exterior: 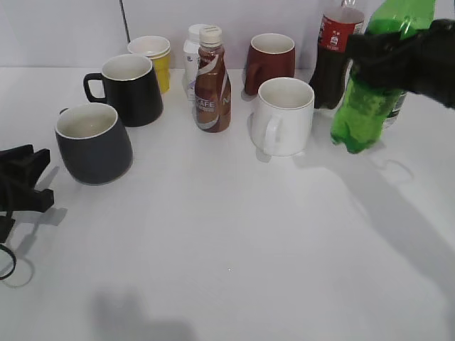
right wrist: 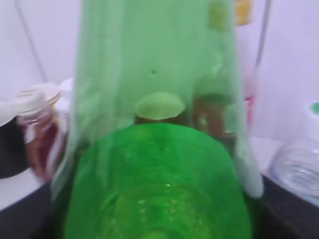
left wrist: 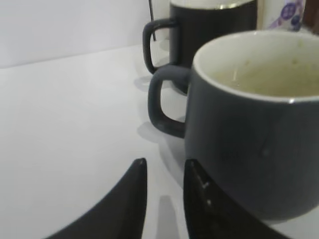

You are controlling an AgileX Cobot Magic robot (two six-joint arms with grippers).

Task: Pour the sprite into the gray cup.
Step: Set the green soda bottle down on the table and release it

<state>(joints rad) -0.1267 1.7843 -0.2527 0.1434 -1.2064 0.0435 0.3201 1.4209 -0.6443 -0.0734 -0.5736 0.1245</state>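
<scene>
The sprite (exterior: 361, 114), a green translucent bottle, hangs tilted just above the table at the far right, its top leaning right. My right gripper (exterior: 398, 60) is shut round its middle. In the right wrist view the bottle (right wrist: 159, 169) fills the picture. The gray cup (exterior: 94, 142) stands upright at the left, handle towards the back left. My left gripper (exterior: 21, 177) hangs low over the table left of it. In the left wrist view its jaws (left wrist: 164, 167) are a little apart and empty, just short of the cup (left wrist: 249, 149) and its handle (left wrist: 162, 107).
A black mug (exterior: 131, 89) and a yellow cup (exterior: 153, 57) stand behind the gray cup. A coffee bottle (exterior: 212, 82), white bottle (exterior: 192, 53), dark red mug (exterior: 270, 60) and white mug (exterior: 284, 117) stand mid-table. A cola bottle (exterior: 333, 57) is beside the sprite.
</scene>
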